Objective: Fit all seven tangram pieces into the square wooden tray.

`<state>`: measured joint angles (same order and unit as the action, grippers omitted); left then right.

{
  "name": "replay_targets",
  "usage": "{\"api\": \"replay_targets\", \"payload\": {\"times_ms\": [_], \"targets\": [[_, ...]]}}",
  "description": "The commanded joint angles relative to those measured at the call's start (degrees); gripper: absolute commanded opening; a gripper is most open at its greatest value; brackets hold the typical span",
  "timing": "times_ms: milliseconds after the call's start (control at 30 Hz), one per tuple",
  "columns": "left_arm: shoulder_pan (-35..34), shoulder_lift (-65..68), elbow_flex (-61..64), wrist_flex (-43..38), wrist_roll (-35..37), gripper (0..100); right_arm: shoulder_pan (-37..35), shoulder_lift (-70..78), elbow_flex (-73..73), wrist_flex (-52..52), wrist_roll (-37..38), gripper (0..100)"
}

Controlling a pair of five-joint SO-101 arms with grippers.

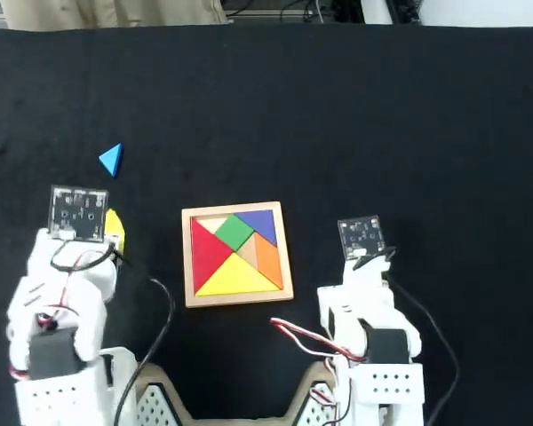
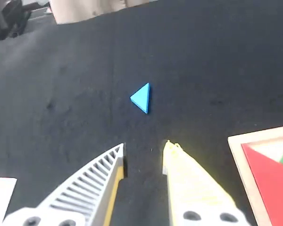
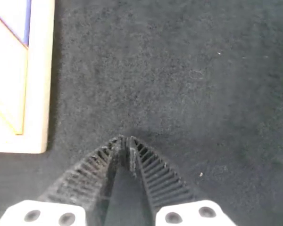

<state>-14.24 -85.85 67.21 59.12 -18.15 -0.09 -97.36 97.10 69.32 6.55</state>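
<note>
The square wooden tray point(image 1: 193, 299) lies at the table's middle front, holding red, yellow, green, orange and dark blue pieces, with a bare patch near its top left corner. Its corner point(image 2: 238, 143) shows in the left wrist view and its edge point(image 3: 37, 94) in the right wrist view. A light blue triangle point(image 1: 112, 159) point(image 2: 142, 98) lies alone on the black cloth, up and left of the tray. My left gripper point(image 2: 145, 149) stands open a short way short of the triangle, nothing between its fingers. My right gripper point(image 3: 125, 143) is shut and empty, just right of the tray.
Black cloth point(image 1: 382, 115) covers the whole table, with wide bare room behind and right of the tray. Both arm bases point(image 1: 373, 355) stand at the front edge, with cables trailing between them.
</note>
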Motion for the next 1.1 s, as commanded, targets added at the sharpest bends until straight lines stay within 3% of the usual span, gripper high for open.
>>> {"api": "replay_targets", "payload": {"times_ms": [0,233,367,433,633,800,1067], "targets": [[0.92,23.30,-26.33,10.46,-3.60,15,-3.25,-1.10,-0.04,-0.97,-0.18,1.8],[1.01,63.03,-55.87,23.91,-11.43,15,-11.08,-0.48,-0.04,-10.46,0.18,1.5],[0.04,80.53,-70.29,24.09,-10.90,15,-4.31,-1.01,-0.04,-8.35,0.18,1.5],[-0.48,88.44,-77.41,23.91,-6.95,15,-1.49,-1.10,-0.04,-8.35,0.26,1.8],[-2.51,108.40,-94.64,23.03,-4.40,17,-1.32,-1.10,-0.04,-10.02,0.26,1.8],[-3.56,122.20,-106.59,23.82,1.14,30,-1.32,-1.10,-0.04,-10.02,0.26,1.8],[-4.35,142.07,-126.20,22.07,-3.16,30,-1.32,-1.01,-0.04,-9.76,0.26,1.8]]}}
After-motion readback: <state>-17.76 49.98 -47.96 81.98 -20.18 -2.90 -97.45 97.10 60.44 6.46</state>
